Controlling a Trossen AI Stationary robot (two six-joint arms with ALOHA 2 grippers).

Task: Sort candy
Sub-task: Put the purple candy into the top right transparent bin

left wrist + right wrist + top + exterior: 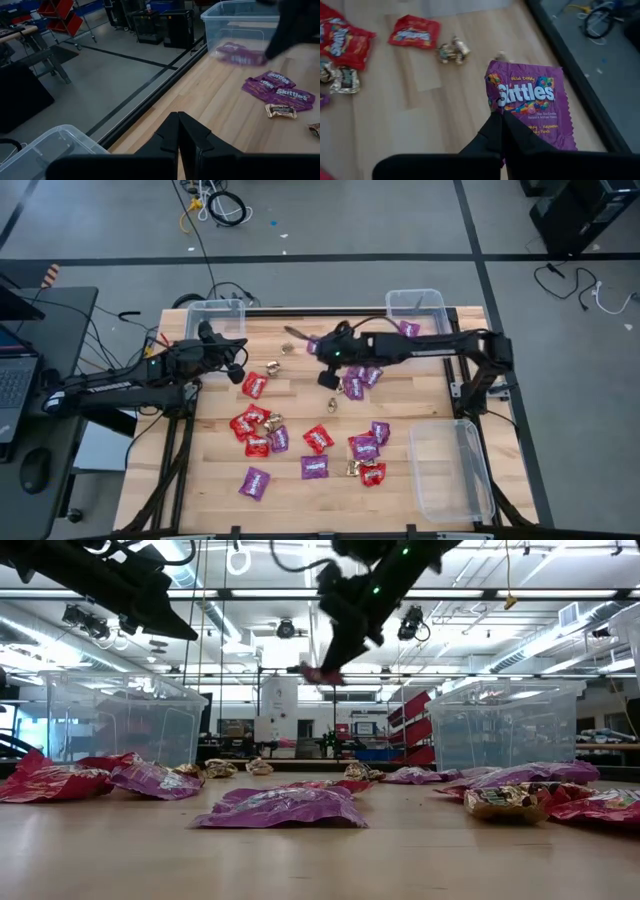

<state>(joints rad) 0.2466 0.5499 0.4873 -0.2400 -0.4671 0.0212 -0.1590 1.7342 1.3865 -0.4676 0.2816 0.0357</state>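
Above the wooden table (300,395), right jaws (501,116) pinch a purple packet (530,105); left jaws (178,131) pressed together.

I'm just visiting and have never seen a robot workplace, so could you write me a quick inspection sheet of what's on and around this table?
Surface: light wooden table top, bare between sweets.
Job's things: flat red candy packets, flat purple candy packets and small gold foil-wrapped pieces scattered; one purple Skittles packet lifted off the table.
Job's containers: three clear plastic bins at the table's edges.
Grippers: right gripper shut on the purple Skittles packet; left gripper shut, holding nothing, near the back-left bin.
Cables: loose cables on the floor.
Surroundings: laptop on a side desk; red shelving beyond.
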